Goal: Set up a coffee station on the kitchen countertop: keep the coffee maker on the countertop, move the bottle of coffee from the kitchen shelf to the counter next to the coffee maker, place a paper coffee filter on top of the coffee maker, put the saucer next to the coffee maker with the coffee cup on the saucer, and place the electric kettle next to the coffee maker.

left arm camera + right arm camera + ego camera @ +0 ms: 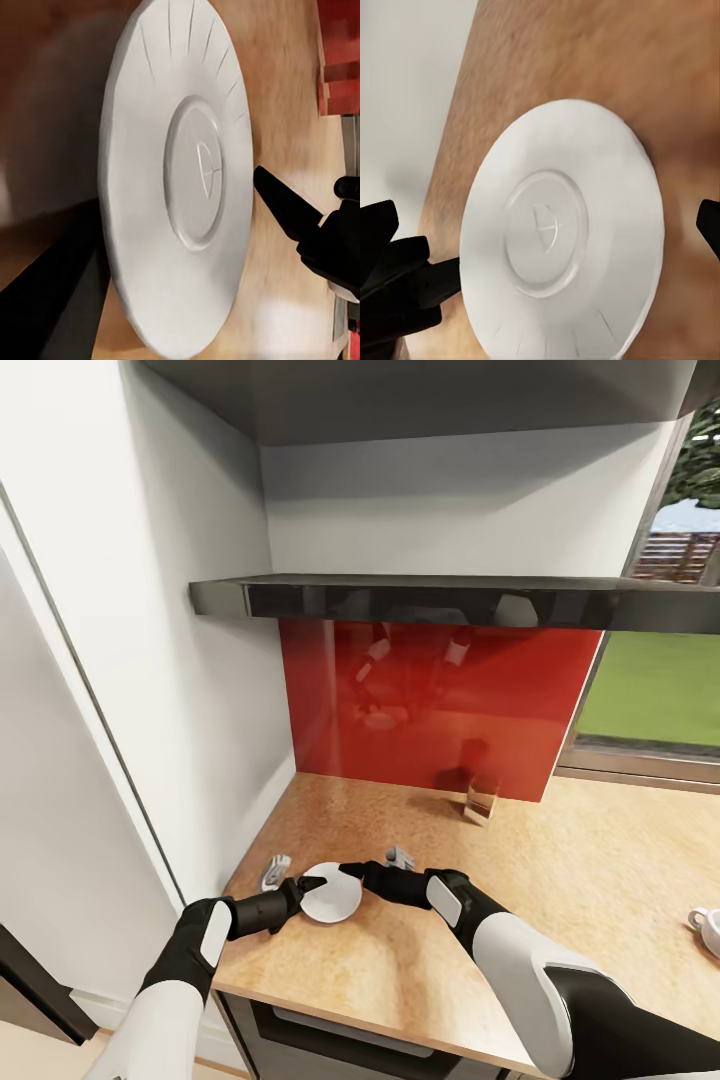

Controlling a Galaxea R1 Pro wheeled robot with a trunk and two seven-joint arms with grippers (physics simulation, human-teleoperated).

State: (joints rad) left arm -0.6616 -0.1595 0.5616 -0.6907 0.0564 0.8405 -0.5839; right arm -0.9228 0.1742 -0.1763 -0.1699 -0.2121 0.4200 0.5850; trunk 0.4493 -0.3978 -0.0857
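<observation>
Saucer [331, 893] is held up above the counter [560, 900] near its front edge, between my grippers. My left gripper [302, 892] seems to pinch its rim; my right gripper [350, 873] is open at the opposite rim. It's thin, stiff, glossy and breakable: grip the rim only.

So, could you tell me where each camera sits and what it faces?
Head view: above, looking down at the countertop; both forearms flank the saucer.
Left wrist view: beside the saucer; right gripper's finger opposite.
Right wrist view: over the saucer; left gripper at its rim.
All share the saucer.
</observation>
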